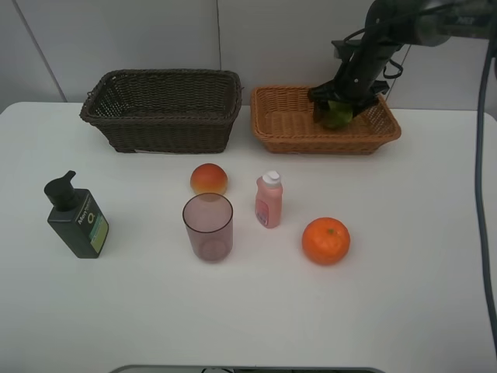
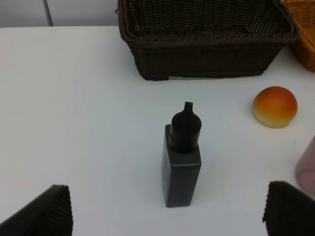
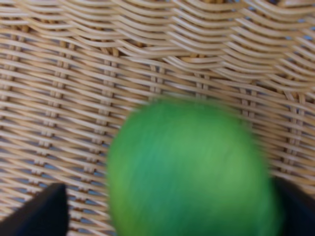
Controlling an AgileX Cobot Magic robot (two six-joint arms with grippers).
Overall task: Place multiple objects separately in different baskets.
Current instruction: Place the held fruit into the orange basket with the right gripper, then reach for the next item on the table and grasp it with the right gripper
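Note:
My right gripper (image 1: 338, 107) reaches down into the light tan basket (image 1: 283, 124) at the back right. A green fruit (image 1: 337, 116) sits between its fingers. In the right wrist view the green fruit (image 3: 189, 172) is blurred over the tan basket's floor (image 3: 147, 59), with a gap beside one finger (image 3: 37, 211), so the jaws stand open. My left gripper (image 2: 166, 212) is wide open, hovering short of the dark green pump bottle (image 2: 182, 157). On the table stand the pump bottle (image 1: 76, 219), mauve cup (image 1: 208, 226), peach-like fruit (image 1: 208, 179), pink bottle (image 1: 269, 200) and orange (image 1: 325, 240).
The dark brown basket (image 1: 167, 124) stands at the back left with nothing showing inside it; the left wrist view shows the dark brown basket (image 2: 206, 54) beyond the pump bottle, with the peach-like fruit (image 2: 275, 106) beside it. A dark cable (image 1: 483, 194) hangs down the right side.

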